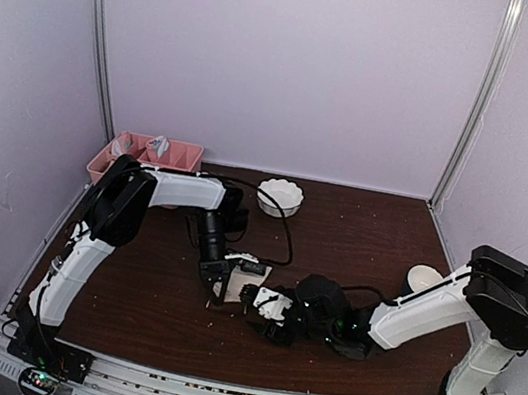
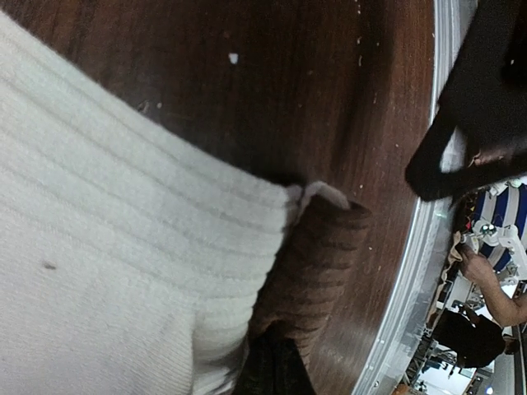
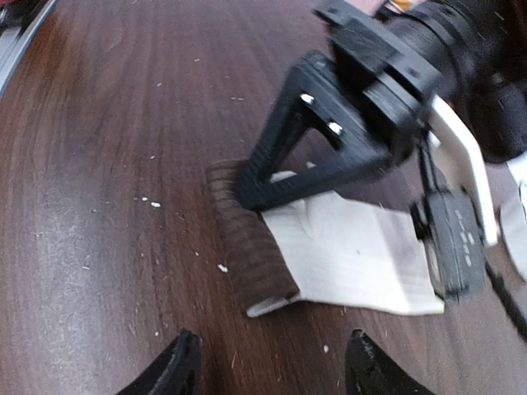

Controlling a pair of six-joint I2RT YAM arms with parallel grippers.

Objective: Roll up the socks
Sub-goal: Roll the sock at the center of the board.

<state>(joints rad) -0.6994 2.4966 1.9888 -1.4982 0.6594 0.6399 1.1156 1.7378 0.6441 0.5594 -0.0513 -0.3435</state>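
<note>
Quick headcount, nothing fancy

2 arms, the left arm (image 1: 101,231) and the right arm (image 1: 427,311), 1 gripper each: left gripper (image 1: 216,286), right gripper (image 3: 272,366). Sock-wise I count 1 cream piece (image 3: 354,255) and 1 brown ribbed piece (image 3: 251,255) touching it, honestly can't tell if that's two socks or one. Plus 1 white scalloped bowl (image 1: 281,188), 1 pink tray (image 1: 188,156), 1 small white round thing (image 1: 423,278).

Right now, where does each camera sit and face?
Top external: above and behind the bases, looking down on the table; both arms show.
Left wrist: close over the cream sock; a dark shape at right, probably the right gripper's finger.
Right wrist: low, facing the left end effector on the sock; the right end effector, open, at the bottom.
Shared: both wrist views show the sock's brown cuff.
</note>
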